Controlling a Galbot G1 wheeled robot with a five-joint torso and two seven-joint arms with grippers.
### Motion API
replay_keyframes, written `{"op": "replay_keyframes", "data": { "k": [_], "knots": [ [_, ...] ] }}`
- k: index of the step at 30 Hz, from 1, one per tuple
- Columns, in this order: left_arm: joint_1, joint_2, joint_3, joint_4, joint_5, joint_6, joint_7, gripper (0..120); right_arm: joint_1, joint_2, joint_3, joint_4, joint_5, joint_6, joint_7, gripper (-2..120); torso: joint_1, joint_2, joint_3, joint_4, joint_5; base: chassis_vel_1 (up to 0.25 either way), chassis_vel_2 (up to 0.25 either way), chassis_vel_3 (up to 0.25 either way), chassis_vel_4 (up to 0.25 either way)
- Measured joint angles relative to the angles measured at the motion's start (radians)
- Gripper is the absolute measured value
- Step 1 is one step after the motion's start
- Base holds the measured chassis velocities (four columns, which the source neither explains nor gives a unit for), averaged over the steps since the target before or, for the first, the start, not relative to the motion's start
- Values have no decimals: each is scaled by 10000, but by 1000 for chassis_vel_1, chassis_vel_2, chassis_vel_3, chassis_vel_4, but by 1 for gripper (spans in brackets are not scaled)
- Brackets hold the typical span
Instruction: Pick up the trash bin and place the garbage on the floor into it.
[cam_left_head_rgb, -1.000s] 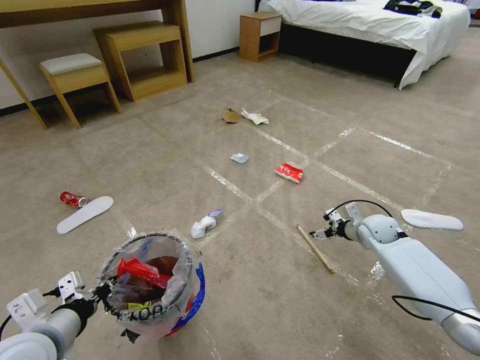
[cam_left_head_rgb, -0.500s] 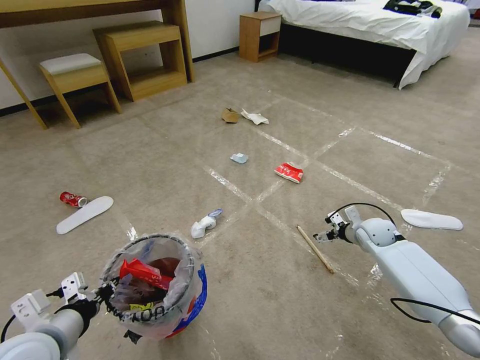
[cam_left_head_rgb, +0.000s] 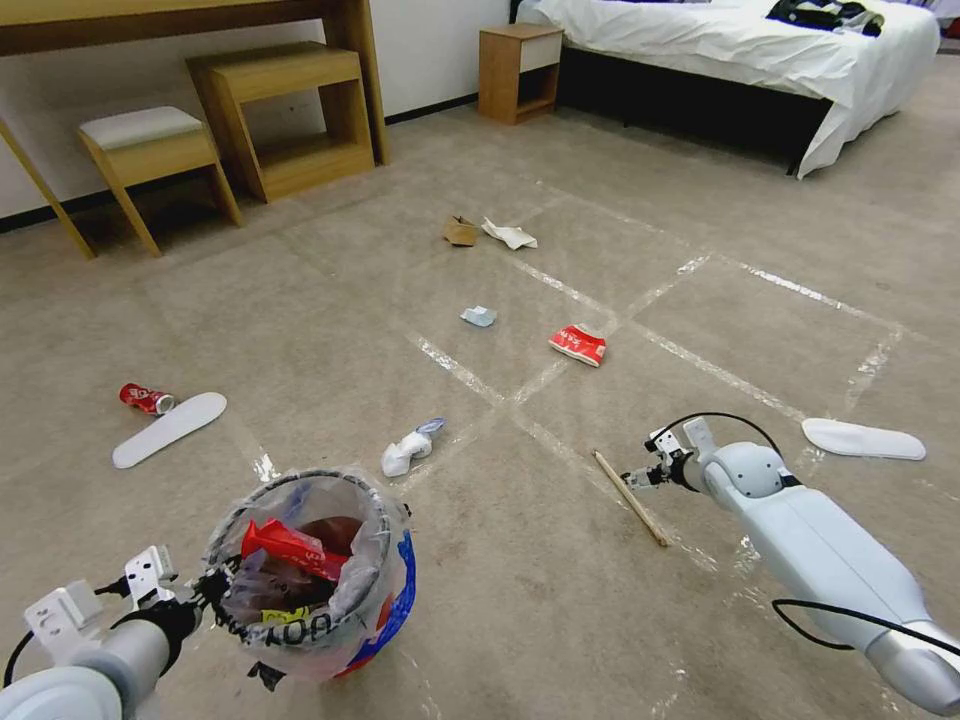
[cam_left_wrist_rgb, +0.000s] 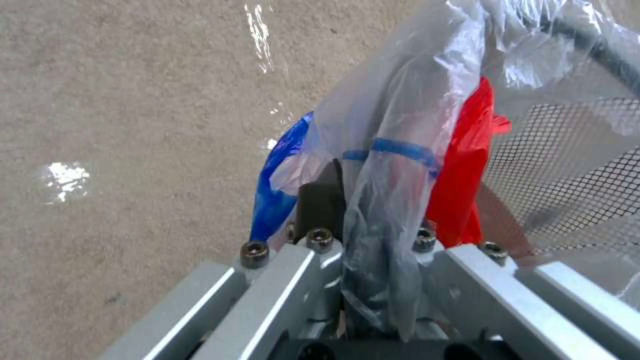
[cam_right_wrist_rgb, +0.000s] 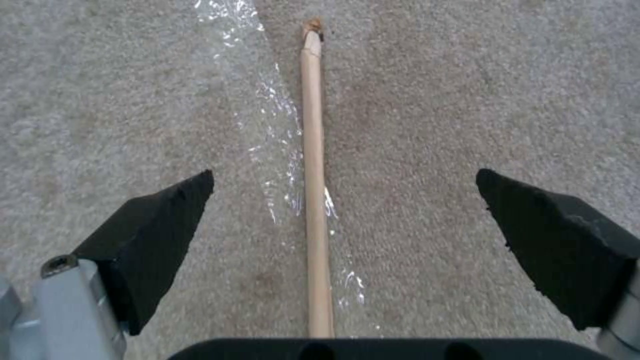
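The black mesh trash bin (cam_left_head_rgb: 310, 580), lined with a clear bag, hangs at the lower left above the floor (cam_left_head_rgb: 540, 610). My left gripper (cam_left_head_rgb: 205, 588) is shut on its rim and bag (cam_left_wrist_rgb: 380, 210). Red wrappers lie inside it. My right gripper (cam_left_head_rgb: 640, 477) hovers open just over a thin wooden stick (cam_left_head_rgb: 630, 497). In the right wrist view the stick (cam_right_wrist_rgb: 313, 175) runs between the two spread fingers (cam_right_wrist_rgb: 167, 220) of the right gripper (cam_right_wrist_rgb: 345, 172). More garbage lies beyond: a red wrapper (cam_left_head_rgb: 578, 344), pale-blue paper (cam_left_head_rgb: 479, 316), crumpled white paper (cam_left_head_rgb: 410, 448), a cardboard scrap (cam_left_head_rgb: 460, 231), white paper (cam_left_head_rgb: 510, 235).
A crushed red can (cam_left_head_rgb: 147, 398) and a white slipper sole (cam_left_head_rgb: 168, 428) lie at the left; another sole (cam_left_head_rgb: 862, 438) lies at the right. A stool (cam_left_head_rgb: 150, 150), wooden shelf unit (cam_left_head_rgb: 290, 110), nightstand (cam_left_head_rgb: 518, 70) and bed (cam_left_head_rgb: 740, 50) line the far wall.
My right gripper has sunk a little closer to the stick. The trash bin has drifted slightly lower with my left arm.
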Motion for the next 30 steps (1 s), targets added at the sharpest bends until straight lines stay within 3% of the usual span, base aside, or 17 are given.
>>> {"op": "replay_keyframes", "data": {
  "k": [30],
  "knots": [
    [-150, 10, 149, 280, 103, -8, 13, 0, 554, 1493, -152, -2427, -811, 948, -49, 100, 0, 0, 0, -1, -1, 0, 0, 0, 0]
  ]
}}
